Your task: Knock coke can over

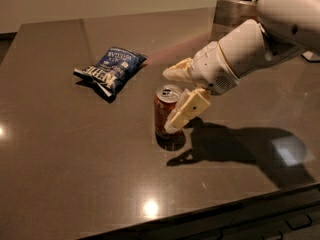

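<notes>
The coke can (pixel 163 111) stands upright near the middle of the dark brown table (pixel 60 174), red with a silver top and pull tab. My gripper (pixel 171 98) reaches in from the right on a white arm and is open. One cream finger (pixel 189 109) lies against the can's right side, its tip low on the can. The other finger (pixel 176 72) is spread behind the can's top. The can sits between the two fingers.
A blue crinkled chip bag (pixel 111 69) lies to the back left of the can. A metal-based container (pixel 235 6) stands at the back right corner. The table's front edge (pixel 210 211) runs well below the can.
</notes>
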